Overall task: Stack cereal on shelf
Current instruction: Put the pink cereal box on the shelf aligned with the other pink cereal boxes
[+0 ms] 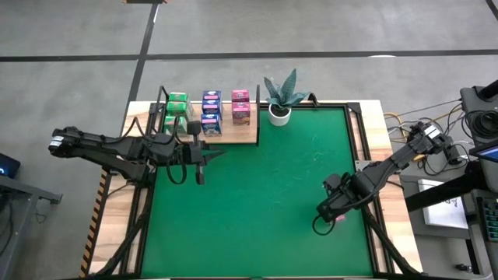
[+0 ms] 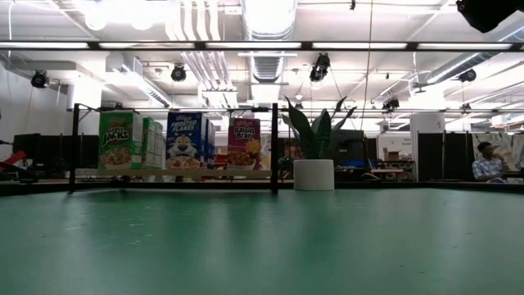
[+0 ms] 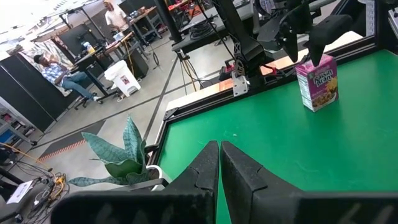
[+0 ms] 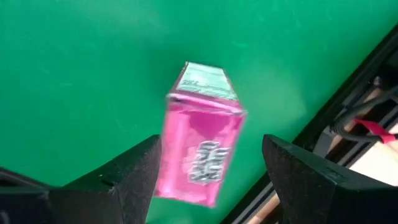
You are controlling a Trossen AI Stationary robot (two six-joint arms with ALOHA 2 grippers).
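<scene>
A pink cereal carton (image 4: 199, 149) stands upright on the green table near its right edge; it also shows in the left wrist view (image 3: 318, 81) and the high view (image 1: 340, 220). My right gripper (image 4: 208, 177) is open above it, pointing down, one finger on each side of its top. My left gripper (image 3: 219, 155) is shut and empty, hovering just in front of the shelf (image 1: 233, 134). On the shelf stand green cartons (image 1: 177, 109), blue-and-white cartons (image 1: 212, 113) and pink cartons (image 1: 240, 107). My right gripper's fingers (image 4: 134, 171) stand on either side of the pink carton's upper part (image 4: 186, 162), coming from above. I cannot tell whether a finger touches it. The carton stands upright with its base on the table.
A potted plant (image 1: 280, 105) stands at the far edge, right of the shelf. Black frame rails (image 1: 359, 148) run along the table's sides. The middle of the green surface (image 1: 264, 194) is bare. People sit in the room beyond the table.
</scene>
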